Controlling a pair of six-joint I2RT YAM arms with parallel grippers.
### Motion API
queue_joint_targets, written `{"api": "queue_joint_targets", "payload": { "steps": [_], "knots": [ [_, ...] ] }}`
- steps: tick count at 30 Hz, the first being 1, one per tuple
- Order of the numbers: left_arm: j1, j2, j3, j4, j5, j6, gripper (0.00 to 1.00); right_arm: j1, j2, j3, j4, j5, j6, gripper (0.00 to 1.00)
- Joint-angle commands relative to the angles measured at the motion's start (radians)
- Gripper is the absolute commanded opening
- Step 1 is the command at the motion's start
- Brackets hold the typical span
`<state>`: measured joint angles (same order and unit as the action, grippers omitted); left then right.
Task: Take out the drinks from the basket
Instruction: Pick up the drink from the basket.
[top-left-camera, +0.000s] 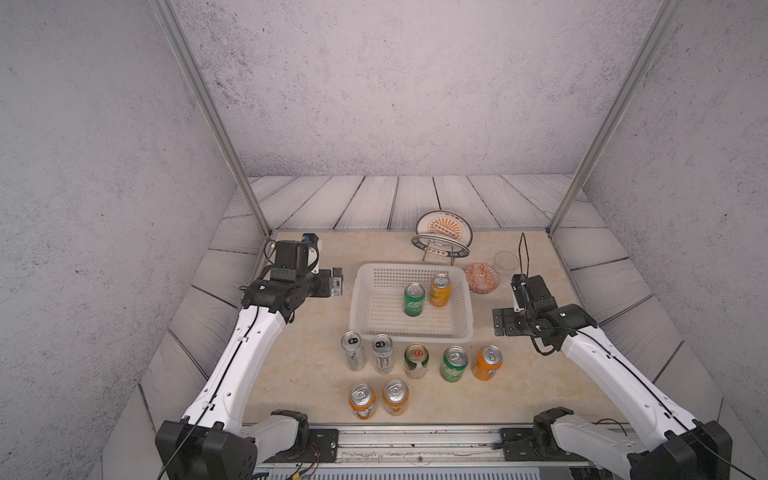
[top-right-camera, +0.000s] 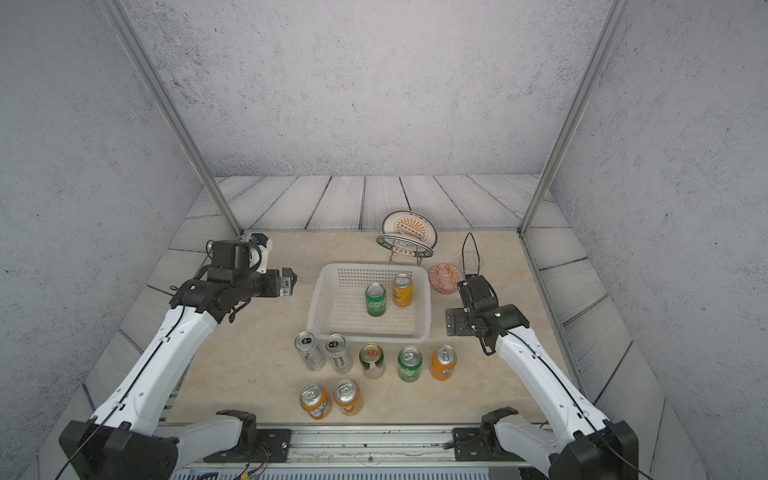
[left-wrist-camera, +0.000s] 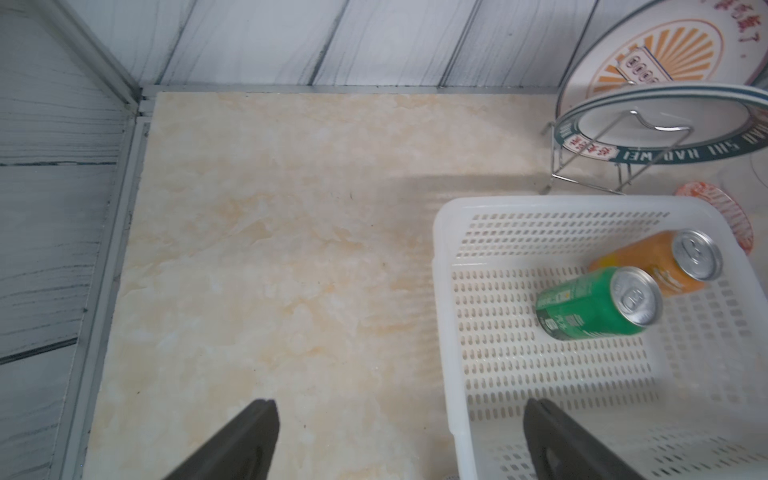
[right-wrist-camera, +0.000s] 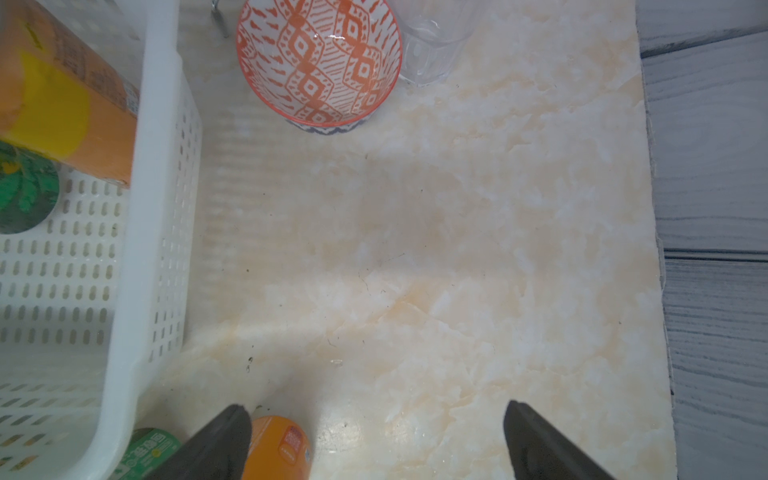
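7 cans (top-left-camera: 415, 360) out on tabletop (top-left-camera: 299, 374), in front of basket (top-left-camera: 360, 299). Two to go, upright inside: green can (top-left-camera: 414, 300), orange can (top-left-camera: 440, 290). Both left fingers (left-wrist-camera: 257, 432) and right fingers (right-wrist-camera: 224, 436) wide open, empty, flanking basket. Next, probably: reach in from above, grip green can's body.

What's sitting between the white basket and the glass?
A red-patterned bowl stands between basket and glass; the right wrist view shows it best.
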<state>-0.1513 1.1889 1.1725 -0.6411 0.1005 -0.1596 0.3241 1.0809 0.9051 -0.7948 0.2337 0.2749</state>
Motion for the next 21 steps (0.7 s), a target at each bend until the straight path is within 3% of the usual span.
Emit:
{"api": "queue_joint_targets", "payload": {
  "steps": [1,10,17,21],
  "knots": [
    [0.056,-0.003,-0.043,0.132,0.015,-0.037,0.99,-0.005,-0.007,-0.002,-0.003,-0.002,-0.009,0.99],
    [0.153,-0.022,-0.124,0.204,0.123,-0.124,0.99,-0.004,-0.011,0.010,-0.005,-0.007,-0.012,0.99],
    [0.199,-0.038,-0.137,0.216,0.176,-0.150,0.99,-0.004,-0.043,0.038,0.007,-0.077,-0.006,0.99],
    [0.213,-0.052,-0.132,0.210,0.192,-0.147,0.99,0.003,0.023,0.117,0.000,-0.153,0.020,1.00]
  ]
}}
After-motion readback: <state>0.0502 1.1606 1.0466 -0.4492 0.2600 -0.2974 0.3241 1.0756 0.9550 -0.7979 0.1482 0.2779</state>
